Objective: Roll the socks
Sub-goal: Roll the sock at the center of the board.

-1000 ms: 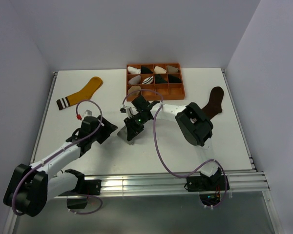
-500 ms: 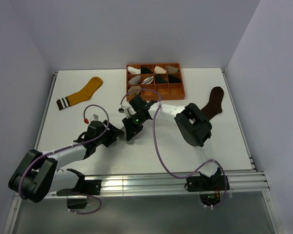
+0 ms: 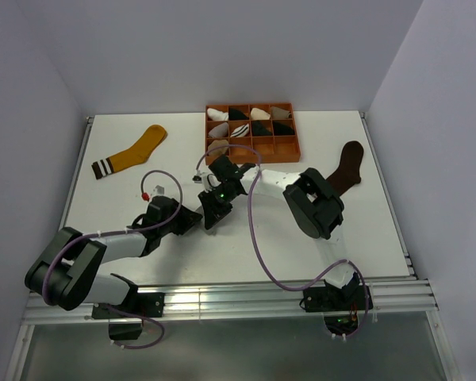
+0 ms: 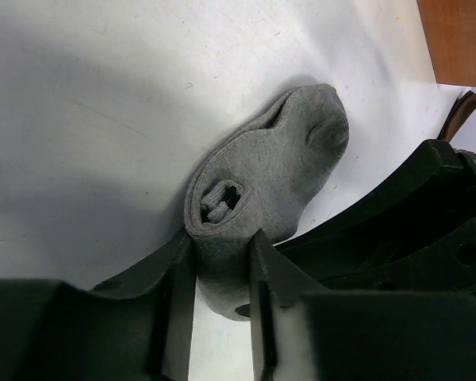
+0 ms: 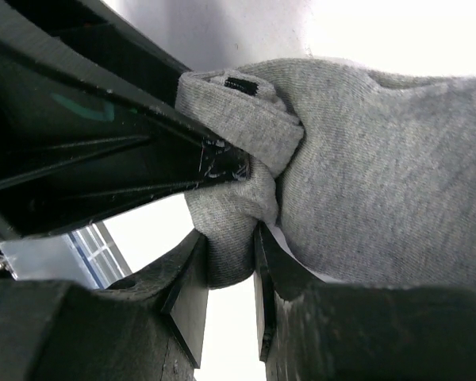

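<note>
The grey sock [image 4: 274,163] lies on the tabletop [image 3: 365,230] in front of the left edge of the orange tray [image 3: 252,157], caught between my two claws. In the left wrist view its long axis runs on a slant: a rolled end, with a tight spiral of fabric showing, sits at my fingertips, and the rounded end points up and to the right.

My left claw [image 4: 222,242] is closed on that rolled end, with grey fabric filling the gap between the fingers. My right claw [image 5: 228,238] is closed on a lower lobe of the same sock [image 5: 365,159]. Its camera shows what the left one cannot: a folded edge with a small black tag, pinched by the black tips of my left claw, and the rest of the sock spreading off to the right.

From above the sock is almost wholly hidden beneath my left claw [image 3: 192,218] and right claw [image 3: 212,213], which meet tip to tip.

The mustard-yellow sock [image 3: 131,153] lies well apart at the far left, striped cuff nearer me and toe slanting away. The dark brown sock [image 3: 347,165] lies far right, toe pointing away.
</note>
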`<state>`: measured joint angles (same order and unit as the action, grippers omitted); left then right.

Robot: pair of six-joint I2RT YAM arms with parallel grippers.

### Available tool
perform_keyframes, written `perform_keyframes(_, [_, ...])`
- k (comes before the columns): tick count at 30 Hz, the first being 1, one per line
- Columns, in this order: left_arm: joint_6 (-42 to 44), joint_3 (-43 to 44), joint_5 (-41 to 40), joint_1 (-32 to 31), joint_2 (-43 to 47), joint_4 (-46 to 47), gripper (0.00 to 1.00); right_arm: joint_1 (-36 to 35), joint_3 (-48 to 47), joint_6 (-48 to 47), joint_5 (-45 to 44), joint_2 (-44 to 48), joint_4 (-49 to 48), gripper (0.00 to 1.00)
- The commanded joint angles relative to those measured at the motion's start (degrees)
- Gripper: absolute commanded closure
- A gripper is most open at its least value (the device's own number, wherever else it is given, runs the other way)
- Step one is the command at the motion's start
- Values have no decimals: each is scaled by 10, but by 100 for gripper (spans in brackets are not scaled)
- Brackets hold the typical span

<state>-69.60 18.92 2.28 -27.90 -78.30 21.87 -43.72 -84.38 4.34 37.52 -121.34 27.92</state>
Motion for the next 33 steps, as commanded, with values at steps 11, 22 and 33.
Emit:
perform_keyframes(11, [33, 62, -42, -8, -42, -205, 100, -42, 164, 55, -373, 217, -191, 53])
perform_keyframes(22, [35, 99, -28, -11, -80, -217, 99, -163, 271, 59, -489, 300, -304, 57])
perform_keyframes(33, [33, 106, -18, -15, -78, -235, 99, -186, 257, 52, -495, 231, -329, 59])
